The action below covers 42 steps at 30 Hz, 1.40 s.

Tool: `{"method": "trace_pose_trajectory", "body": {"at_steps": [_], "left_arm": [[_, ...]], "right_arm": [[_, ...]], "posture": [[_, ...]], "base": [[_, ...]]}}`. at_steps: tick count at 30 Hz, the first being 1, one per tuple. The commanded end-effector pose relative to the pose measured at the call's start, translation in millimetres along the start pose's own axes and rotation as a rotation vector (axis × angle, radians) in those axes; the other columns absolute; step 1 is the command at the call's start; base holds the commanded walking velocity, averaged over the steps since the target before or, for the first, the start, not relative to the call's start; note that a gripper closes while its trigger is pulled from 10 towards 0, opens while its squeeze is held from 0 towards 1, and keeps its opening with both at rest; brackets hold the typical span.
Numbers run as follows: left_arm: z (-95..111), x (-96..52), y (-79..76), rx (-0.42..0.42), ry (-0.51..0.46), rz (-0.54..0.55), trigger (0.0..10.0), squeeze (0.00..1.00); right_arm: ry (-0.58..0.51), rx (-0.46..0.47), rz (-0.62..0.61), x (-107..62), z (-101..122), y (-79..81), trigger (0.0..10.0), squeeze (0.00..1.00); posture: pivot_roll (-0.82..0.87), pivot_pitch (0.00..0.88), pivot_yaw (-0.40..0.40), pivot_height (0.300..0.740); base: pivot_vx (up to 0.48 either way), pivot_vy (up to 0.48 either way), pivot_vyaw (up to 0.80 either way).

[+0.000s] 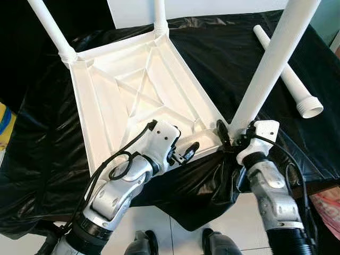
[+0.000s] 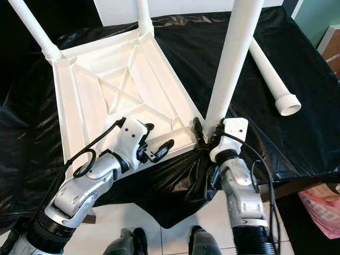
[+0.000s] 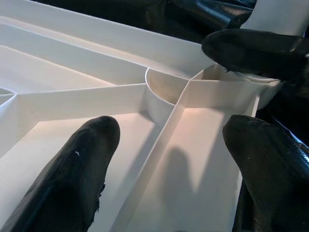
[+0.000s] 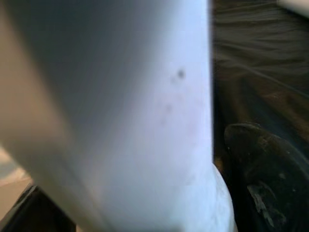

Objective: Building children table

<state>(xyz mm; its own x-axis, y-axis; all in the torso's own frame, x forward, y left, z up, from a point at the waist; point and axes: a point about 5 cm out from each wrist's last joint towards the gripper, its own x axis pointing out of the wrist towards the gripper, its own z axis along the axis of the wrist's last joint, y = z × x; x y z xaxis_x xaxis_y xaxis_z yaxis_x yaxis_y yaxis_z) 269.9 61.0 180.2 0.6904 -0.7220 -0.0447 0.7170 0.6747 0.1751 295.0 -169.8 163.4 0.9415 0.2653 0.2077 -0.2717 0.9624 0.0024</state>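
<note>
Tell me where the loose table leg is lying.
The loose leg lies flat on the black cloth on the robot's right, beyond the right claw and beside the upturned tabletop.

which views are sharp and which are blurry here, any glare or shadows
Left and right eye views: sharp, with glare on the crinkled black plastic sheet and bright, near washed-out ribs on the upturned white plastic tabletop. Left wrist view: the left hand has soft, out-of-focus fingers that cast a shadow on the tabletop. Right wrist view: the white cylindrical table leg sits too close, blurred, shaded on one side.
</note>
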Motion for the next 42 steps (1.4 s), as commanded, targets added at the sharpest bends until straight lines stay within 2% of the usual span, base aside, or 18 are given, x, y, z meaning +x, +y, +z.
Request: {"method": "trace_pose_trajectory", "body": {"at_steps": [1, 4, 6, 11, 17, 18, 19, 20, 31, 32, 33, 34, 35, 42], "left_arm": [[0, -2.9, -7.7, 0.007, 0.008, -0.117, 10.0, 0.00], [0, -3.1, -8.1, 0.006, 0.008, -0.121, 10.0, 0.00], [-1, -2.5, -7.6, 0.011, 0.012, -0.129, 10.0, 0.00], [0, -1.8, -6.7, 0.014, 0.010, -0.129, 10.0, 0.00], [3, 0.0, -5.3, 0.021, -0.001, -0.125, 10.0, 0.00], [2, 0.4, -5.0, 0.025, 0.000, -0.124, 10.0, 0.00], [2, 0.4, -5.0, 0.025, 0.000, -0.124, 10.0, 0.00], [3, 0.9, -4.6, 0.028, -0.001, -0.122, 10.0, 0.00], [1, 2.9, -5.2, 0.033, -0.003, -0.115, 10.0, 0.00], [3, 4.5, -6.3, 0.020, -0.013, -0.119, 10.0, 0.00], [3, 4.5, -6.3, 0.020, -0.013, -0.119, 10.0, 0.00], [3, 5.5, -7.5, 0.011, -0.018, -0.126, 10.0, 0.00], [1, 5.8, -7.7, 0.012, -0.013, -0.125, 10.0, 0.00], [-2, 6.2, -5.8, -0.004, -0.013, -0.113, 10.0, 0.00]], "right_arm": [[0.011, 0.010, 0.081, 0.7, 0, -1.2, 10.0, 0.00], [0.012, -0.015, 0.124, 3.4, 2, -2.4, 10.0, 0.00], [0.025, -0.059, 0.214, 11.3, 4, -4.4, 10.0, 0.00], [0.030, -0.072, 0.264, 15.8, 6, -5.6, 10.0, 0.00], [0.044, -0.123, 0.383, 27.5, 9, -8.3, 10.0, 0.00], [0.047, -0.130, 0.397, 29.1, 8, -8.8, 4.7, 0.00], [0.047, -0.130, 0.397, 29.1, 8, -8.8, 4.7, 0.00], [0.052, -0.128, 0.401, 30.0, 7, -9.5, 0.0, 0.00], [0.102, -0.095, 0.352, 22.8, -9, -13.6, 0.0, 0.00], [0.106, -0.076, 0.326, 21.9, -12, -12.5, 9.0, 0.00], [0.106, -0.076, 0.326, 21.9, -12, -12.5, 9.0, 0.00], [0.110, -0.076, 0.287, 21.3, -15, -10.3, 10.0, 0.00], [0.120, -0.089, 0.235, 20.9, -18, -9.4, 10.0, 0.00], [0.132, -0.081, 0.080, 17.9, -24, -6.9, 10.0, 0.00]], "posture": [[-0.13, 0.240, 0.062, 0.740], [-0.13, 0.240, 0.064, 0.740], [-0.13, 0.236, 0.064, 0.740], [-0.13, 0.228, 0.064, 0.740], [-0.12, 0.198, 0.060, 0.740], [-0.12, 0.193, 0.059, 0.740], [-0.12, 0.193, 0.059, 0.740], [-0.12, 0.185, 0.058, 0.740], [-0.12, 0.154, 0.043, 0.740], [-0.13, 0.153, 0.036, 0.740], [-0.13, 0.153, 0.036, 0.740], [-0.14, 0.157, 0.035, 0.740], [-0.16, 0.121, 0.036, 0.740], [-0.17, 0.125, 0.034, 0.740]], "base": [[0.000, 0.000, 0.00], [0.000, 0.000, 0.00], [0.000, 0.000, 0.00], [0.000, 0.000, 0.00], [0.000, 0.000, 0.00], [0.000, 0.000, 0.00], [0.000, 0.000, 0.00], [0.000, 0.000, 0.00], [0.000, 0.000, 0.00], [0.000, 0.000, 0.00], [0.000, 0.000, 0.00], [0.000, 0.000, 0.00], [0.000, 0.000, 0.00], [0.000, 0.000, 0.00]]}}
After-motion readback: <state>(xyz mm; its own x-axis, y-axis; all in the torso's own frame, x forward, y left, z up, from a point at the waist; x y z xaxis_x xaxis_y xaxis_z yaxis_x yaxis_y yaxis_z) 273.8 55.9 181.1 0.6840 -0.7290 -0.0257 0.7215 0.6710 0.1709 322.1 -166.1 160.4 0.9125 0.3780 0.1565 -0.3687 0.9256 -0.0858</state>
